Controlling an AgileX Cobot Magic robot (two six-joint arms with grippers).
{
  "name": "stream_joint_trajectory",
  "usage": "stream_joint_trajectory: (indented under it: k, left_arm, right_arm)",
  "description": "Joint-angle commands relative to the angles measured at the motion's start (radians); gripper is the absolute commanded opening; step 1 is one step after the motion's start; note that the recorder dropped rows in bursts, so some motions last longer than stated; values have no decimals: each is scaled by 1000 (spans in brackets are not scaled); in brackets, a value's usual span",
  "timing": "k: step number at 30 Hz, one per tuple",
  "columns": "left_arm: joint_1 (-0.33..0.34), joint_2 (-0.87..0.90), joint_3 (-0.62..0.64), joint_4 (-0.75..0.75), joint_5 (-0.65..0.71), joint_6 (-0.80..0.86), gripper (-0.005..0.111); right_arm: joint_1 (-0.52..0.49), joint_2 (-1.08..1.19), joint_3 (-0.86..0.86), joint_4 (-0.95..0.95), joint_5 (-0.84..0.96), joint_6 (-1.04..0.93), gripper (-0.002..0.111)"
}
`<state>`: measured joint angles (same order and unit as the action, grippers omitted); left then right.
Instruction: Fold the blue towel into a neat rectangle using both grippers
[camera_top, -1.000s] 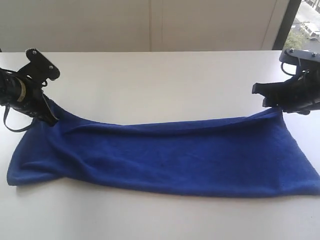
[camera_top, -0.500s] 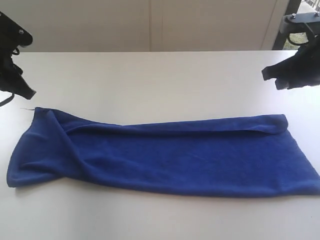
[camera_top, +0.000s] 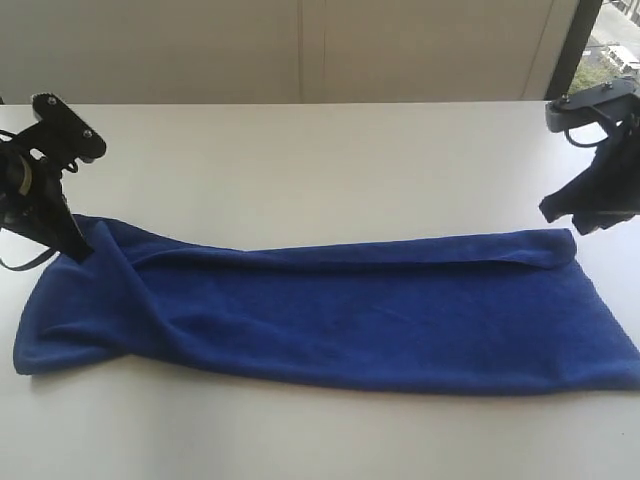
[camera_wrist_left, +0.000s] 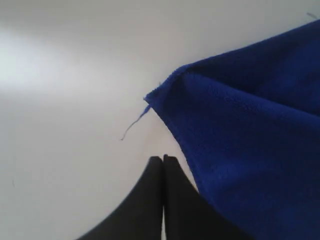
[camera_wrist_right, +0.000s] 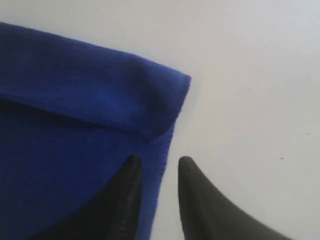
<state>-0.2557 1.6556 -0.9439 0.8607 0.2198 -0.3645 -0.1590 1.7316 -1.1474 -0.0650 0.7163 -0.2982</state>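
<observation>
The blue towel (camera_top: 330, 315) lies doubled over lengthwise on the white table (camera_top: 320, 170), its folded top layer ending in a hem along the far side. My left gripper (camera_top: 78, 250) is low at the towel's far left corner (camera_wrist_left: 160, 92). Its jaws (camera_wrist_left: 163, 159) are shut with nothing between them, over bare table just beside the towel's edge. My right gripper (camera_top: 578, 224) hovers at the far right corner (camera_wrist_right: 175, 87). It is open (camera_wrist_right: 159, 161), one finger over the cloth and the other over the table, the towel's side edge running between them.
A loose blue thread (camera_wrist_left: 132, 125) trails from the left corner onto the table. A pale wall (camera_top: 300, 50) stands behind the table's far edge, with a window (camera_top: 615, 45) at the back right. Bare tabletop surrounds the towel.
A second ago both grippers were at the towel's far corners. They let go and rose, and have now dropped back to those corners. The left jaws have closed; the towel lies flatter.
</observation>
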Motion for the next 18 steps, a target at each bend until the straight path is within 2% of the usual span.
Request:
stream_joint_trajectory:
  k: [1,4,11,15,18]
  left_arm:
    - [-6,10,8,-1,-25,2,0]
    - [-6,10,8,-1,-55,2,0]
    - [-6,10,8,-1,-61,-1,0]
    - [-6,10,8,-21,-73,-1,0]
    - [-6,10,8,-21,-78,-1,0]
  right_arm:
    - [2,2,-5,-66,-109,-207,31]
    - [20,2,-2,-55,-118,-479,31]
    - [36,21,75,-65,-106,-806,31]
    - [36,21,136,-118,-156,-900,32]
    - [36,21,173,-244,-213,-911,36]
